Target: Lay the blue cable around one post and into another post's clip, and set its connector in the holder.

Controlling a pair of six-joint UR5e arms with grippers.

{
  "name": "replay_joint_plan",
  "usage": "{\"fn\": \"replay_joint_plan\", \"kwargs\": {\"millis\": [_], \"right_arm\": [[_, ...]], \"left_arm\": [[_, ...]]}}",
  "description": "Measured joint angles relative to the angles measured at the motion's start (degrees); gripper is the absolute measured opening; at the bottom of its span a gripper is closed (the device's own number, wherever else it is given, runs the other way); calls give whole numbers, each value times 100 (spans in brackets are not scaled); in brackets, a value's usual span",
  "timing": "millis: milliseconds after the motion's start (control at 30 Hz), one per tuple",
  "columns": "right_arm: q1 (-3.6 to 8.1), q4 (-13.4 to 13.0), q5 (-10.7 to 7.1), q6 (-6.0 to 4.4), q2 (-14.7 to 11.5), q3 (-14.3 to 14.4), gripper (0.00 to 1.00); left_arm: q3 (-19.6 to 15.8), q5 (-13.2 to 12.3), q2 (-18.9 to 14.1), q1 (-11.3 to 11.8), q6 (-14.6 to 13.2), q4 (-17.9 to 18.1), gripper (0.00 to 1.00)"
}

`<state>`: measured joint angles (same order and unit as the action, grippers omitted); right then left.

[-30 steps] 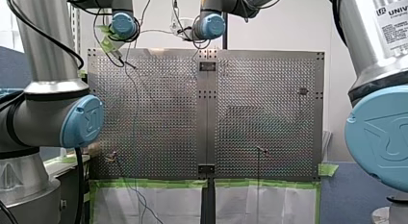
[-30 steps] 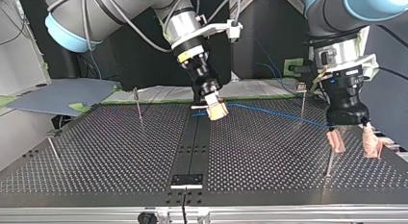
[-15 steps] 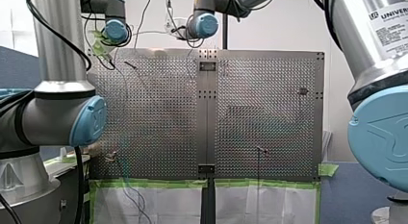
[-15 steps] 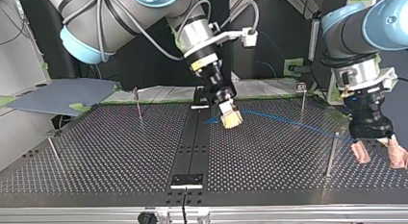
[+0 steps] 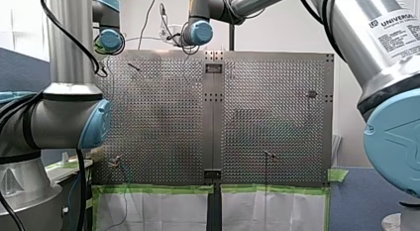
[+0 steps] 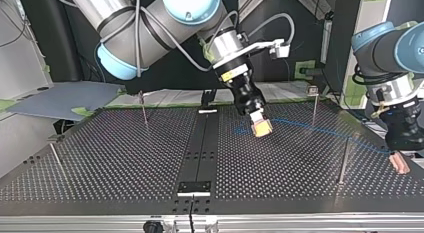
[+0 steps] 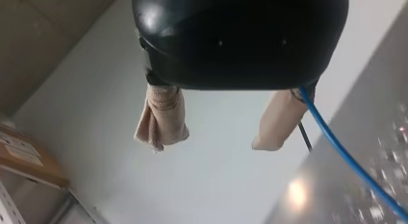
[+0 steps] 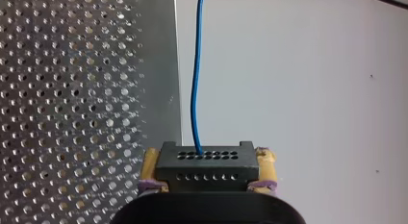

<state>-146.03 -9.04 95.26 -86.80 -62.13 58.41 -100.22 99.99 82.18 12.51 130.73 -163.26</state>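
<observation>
Perforated metal table (image 5: 163, 117) fills the front view, with green tape (image 5: 158, 189) along its lower edge and a white wall behind. The left arm (image 5: 64, 122) stands at the frame's left and the right arm (image 5: 381, 57) at its right. Both reach to the upper left, where I cannot make out their grippers.

From across the table, the right gripper (image 6: 261, 128), yellow-padded, hangs tilted just right of centre, low over the holes. The blue cable (image 6: 300, 125) runs from it toward the frame's right, past a thin post (image 6: 314, 105); I cannot tell if it touches. It ends up by the left gripper (image 6: 400, 162) at the right edge, near a second post (image 6: 344, 160).

Looking along the left gripper, its beige pads (image 7: 161, 120) are spread wide with nothing between them. The cable runs past the outside of one finger and away over the table.

Looking along the right gripper, its yellow pads (image 8: 267, 161) are clenched on the black connector (image 8: 207, 165). The cable leaves the connector's row of holes and goes straight ahead.
</observation>
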Motion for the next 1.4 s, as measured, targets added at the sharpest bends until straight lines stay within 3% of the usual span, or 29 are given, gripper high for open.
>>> {"fn": "replay_joint_plan", "kwargs": {"millis": [267,533,767,933,1167,1400], "right_arm": [[-5,-25,2,-35,301,-320,0],[68,-45,26,-101,377,-476,0],[181,-48,88,-130,416,-482,0],[290,-18,259,-152,440,-483,0],[468,117,573,-98,493,-475,0],[667,316,972,-71,754,-460,0]], "left_arm": [[20,-235,241,255,-79,60,100],[21,-529,597,234,-412,146,100],[19,-565,909,217,-576,226,100],[11,-520,1064,194,-647,248,100],[-106,-538,1129,111,-668,345,100],[-134,-541,1130,65,-692,359,100]]}}
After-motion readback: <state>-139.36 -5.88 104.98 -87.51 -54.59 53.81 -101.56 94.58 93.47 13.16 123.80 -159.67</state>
